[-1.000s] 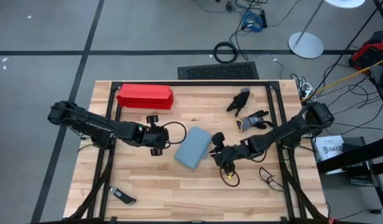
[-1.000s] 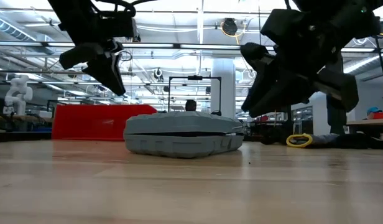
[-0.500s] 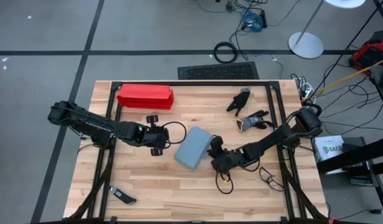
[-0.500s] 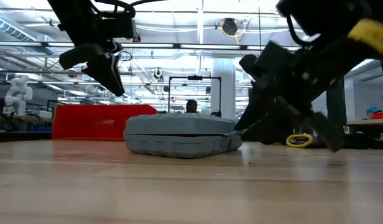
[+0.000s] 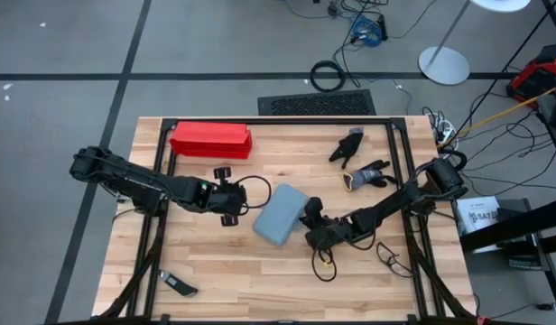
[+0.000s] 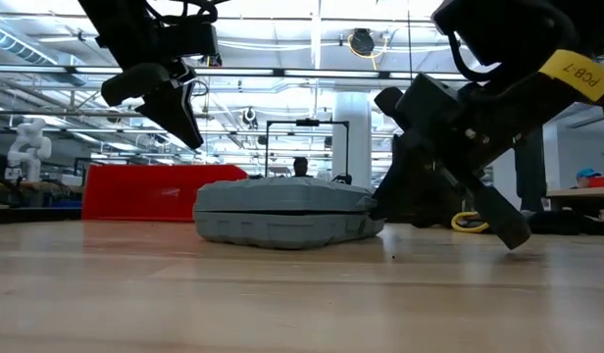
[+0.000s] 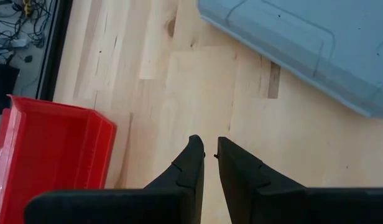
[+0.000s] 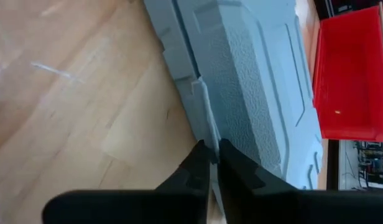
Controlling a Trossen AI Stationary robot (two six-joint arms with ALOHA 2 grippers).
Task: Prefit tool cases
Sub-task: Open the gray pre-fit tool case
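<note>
1. High view: tool case (image 5: 280, 215) lies shut mid-table, between both arms.
2. Low view: right gripper (image 6: 380, 204) meets the case's edge.
3. Left wrist view: left gripper (image 7: 210, 149) nearly closed, empty, above wood.
4. Right wrist view: fingers (image 8: 198, 163) pinched together at the case's seam.

Pale wooden plank desk (image 5: 215, 262) with a black metal frame, standing on a grey concrete floor (image 5: 215, 54) crossed by dark lines. Floor items behind the desk: black ribbed rectangular mat (image 5: 316, 104), coiled black cable (image 5: 328, 75), round white lamp-stand base (image 5: 443, 64). Room beyond, in the low view: white column (image 6: 356, 137), bright ceiling strip lights, white robot arm (image 6: 25, 147) at far left.
</note>
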